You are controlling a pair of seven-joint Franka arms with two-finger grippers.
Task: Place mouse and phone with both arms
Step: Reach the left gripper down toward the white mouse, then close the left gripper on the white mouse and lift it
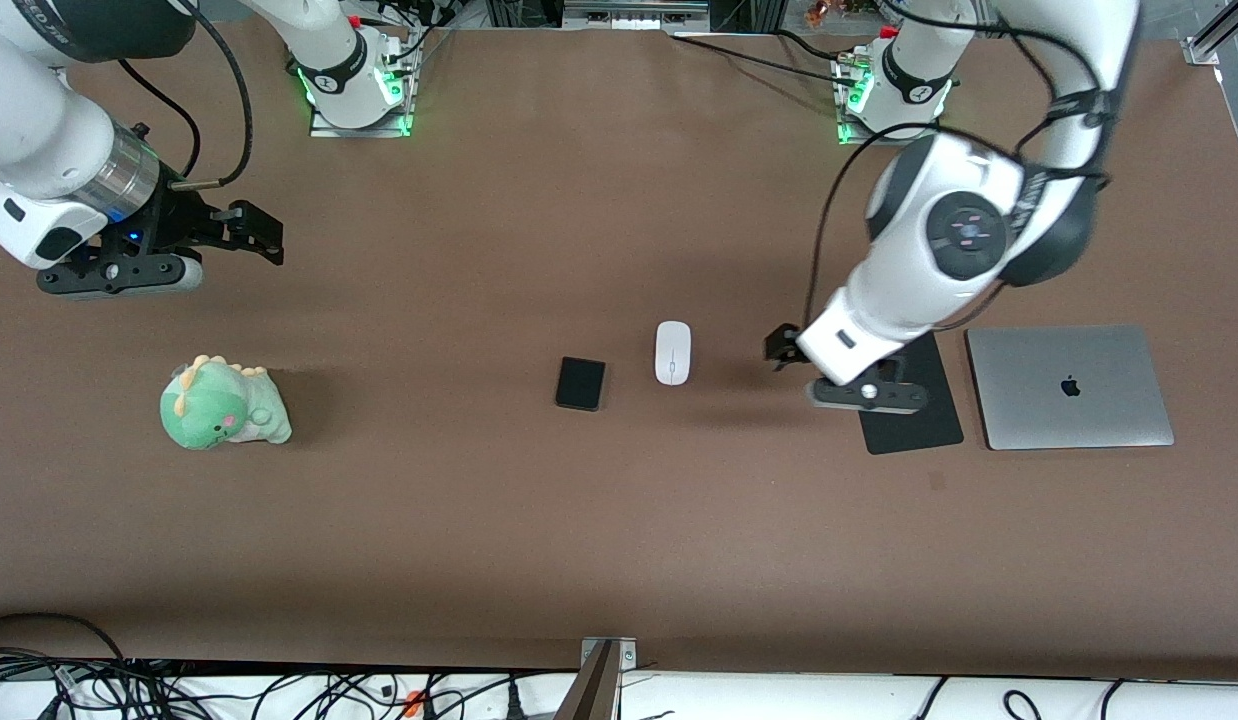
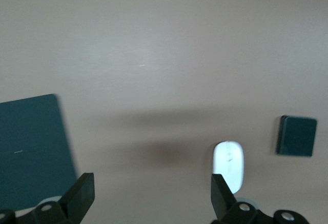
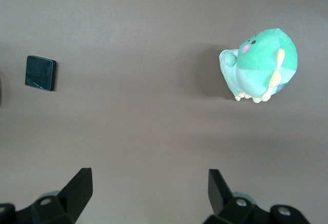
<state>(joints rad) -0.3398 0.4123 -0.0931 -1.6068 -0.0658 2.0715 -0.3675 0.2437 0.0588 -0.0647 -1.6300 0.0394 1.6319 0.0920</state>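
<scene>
Two task things lay side by side near the middle of the surface (image 1: pixel 539 560): the mouse (image 1: pixel 672 352) and, just beside it toward the right arm's end, the phone (image 1: pixel 581 383), slightly nearer the front camera. The left hand (image 1: pixel 791 362) hung over the surface between the mouse and the pad (image 1: pixel 924 425), so the mouse lay a short way from it toward the right arm's end; this hand was plainly the nearer of the two. Its fingers stood wide apart, holding nothing, in the left wrist view (image 2: pixel 148 196). The mouse's long axis ran from the bases toward the front camera, so a grip across its narrow width looked the likely approach. The right hand (image 1: pixel 264 232) hovered over the right arm's end of the surface, well apart from the phone, its fingers likewise spread and empty (image 3: pixel 148 190); a plush (image 1: pixel 222 403) sat nearer the front camera than that hand. The mouse was a glossy white oval with a thin grey line on top; the phone was a flat matte black rounded rectangle. A laptop (image 1: pixel 1069 386) lay beside the pad.
</scene>
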